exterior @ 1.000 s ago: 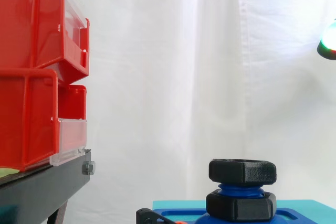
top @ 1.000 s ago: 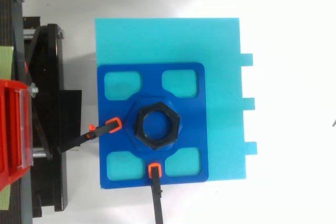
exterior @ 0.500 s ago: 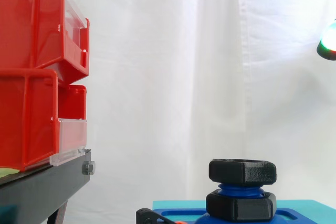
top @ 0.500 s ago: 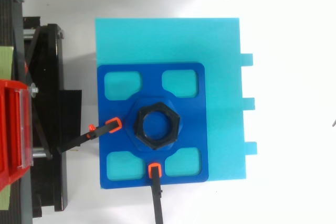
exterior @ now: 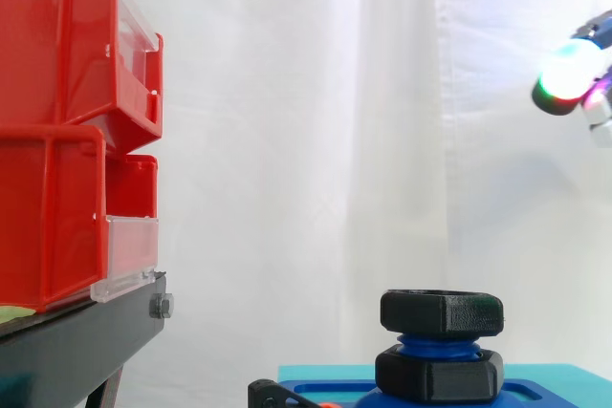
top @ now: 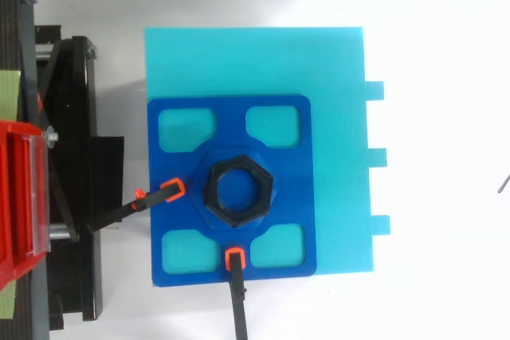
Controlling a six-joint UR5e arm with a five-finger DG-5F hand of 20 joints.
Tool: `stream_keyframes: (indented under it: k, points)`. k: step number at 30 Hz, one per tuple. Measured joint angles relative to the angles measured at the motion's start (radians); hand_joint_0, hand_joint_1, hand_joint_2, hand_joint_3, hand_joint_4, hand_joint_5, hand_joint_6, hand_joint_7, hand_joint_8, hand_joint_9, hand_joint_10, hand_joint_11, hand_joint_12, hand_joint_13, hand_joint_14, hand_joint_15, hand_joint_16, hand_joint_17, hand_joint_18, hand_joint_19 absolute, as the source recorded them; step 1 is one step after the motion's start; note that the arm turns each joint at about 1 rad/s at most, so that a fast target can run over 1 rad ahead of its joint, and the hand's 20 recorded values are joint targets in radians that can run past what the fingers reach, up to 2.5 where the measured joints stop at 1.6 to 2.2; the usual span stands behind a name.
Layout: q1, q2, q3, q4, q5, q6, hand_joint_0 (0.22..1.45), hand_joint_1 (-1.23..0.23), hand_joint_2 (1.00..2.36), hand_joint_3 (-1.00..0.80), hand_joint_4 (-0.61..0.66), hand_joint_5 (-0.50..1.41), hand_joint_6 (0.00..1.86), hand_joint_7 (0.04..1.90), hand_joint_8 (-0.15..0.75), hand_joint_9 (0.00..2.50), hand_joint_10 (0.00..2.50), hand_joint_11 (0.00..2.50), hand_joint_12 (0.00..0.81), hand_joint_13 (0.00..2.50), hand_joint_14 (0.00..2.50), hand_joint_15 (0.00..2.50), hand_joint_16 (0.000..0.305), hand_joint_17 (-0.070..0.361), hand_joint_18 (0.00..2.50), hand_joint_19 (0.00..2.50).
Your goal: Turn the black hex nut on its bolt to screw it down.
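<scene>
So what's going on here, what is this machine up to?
A robot hand hangs high at the right, well clear of the work. Its job is the black nut at the top of the blue bolt, which sits above a second nut. The bolt stands on a blue plate held by clamps. Nothing grips the nut yet.

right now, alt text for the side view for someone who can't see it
A black hex nut sits atop a blue bolt, above a second black nut, at bottom right. The hand hangs high at the right edge, apart from it; red bins stack at left.
</scene>
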Motion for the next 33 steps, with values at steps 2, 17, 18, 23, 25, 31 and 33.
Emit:
stream_keyframes:
  k: [2,17,18,23,25,31,33]
  points:
    - [0.007,-0.028,0.02,0.018,-0.004,-0.02,0.53,-0.44,1.0,-0.5,0.22,-0.2,0.5,0.69,0.321,0.63,0.01,0.19,0.384,0.49,0.0,0.0,0.056,0.126,0.55,0.31]
    - [0.031,-0.232,0.196,0.031,-0.085,-0.092,0.54,-0.42,1.0,-0.5,0.23,-0.2,0.5,0.69,0.323,0.64,0.01,0.19,0.381,0.52,0.0,0.02,0.056,0.126,0.57,0.33]
    - [0.032,-0.243,0.203,0.033,-0.09,-0.093,0.53,-0.42,1.0,-0.5,0.23,-0.2,0.5,0.7,0.323,0.63,0.01,0.2,0.382,0.52,0.0,0.02,0.056,0.126,0.57,0.33]
    - [0.049,-0.276,0.226,0.041,-0.099,-0.113,0.54,-0.42,1.0,-0.5,0.22,-0.2,0.5,0.69,0.323,0.63,0.01,0.2,0.382,0.52,0.0,0.03,0.056,0.126,0.57,0.34]
    - [0.056,-0.282,0.228,0.048,-0.099,-0.132,0.54,-0.41,1.0,-0.5,0.22,-0.2,0.5,0.69,0.324,0.63,0.01,0.19,0.383,0.51,0.0,0.03,0.056,0.126,0.57,0.34]
    - [0.084,-0.3,0.23,0.094,-0.092,-0.203,0.54,-0.41,1.0,-0.5,0.22,-0.2,0.5,0.69,0.323,0.61,0.01,0.19,0.383,0.5,0.0,0.02,0.056,0.126,0.55,0.35]
    - [0.091,-0.31,0.231,0.108,-0.089,-0.213,0.54,-0.41,1.0,-0.5,0.22,-0.2,0.5,0.7,0.323,0.61,0.01,0.19,0.383,0.5,0.0,0.02,0.056,0.125,0.55,0.35]
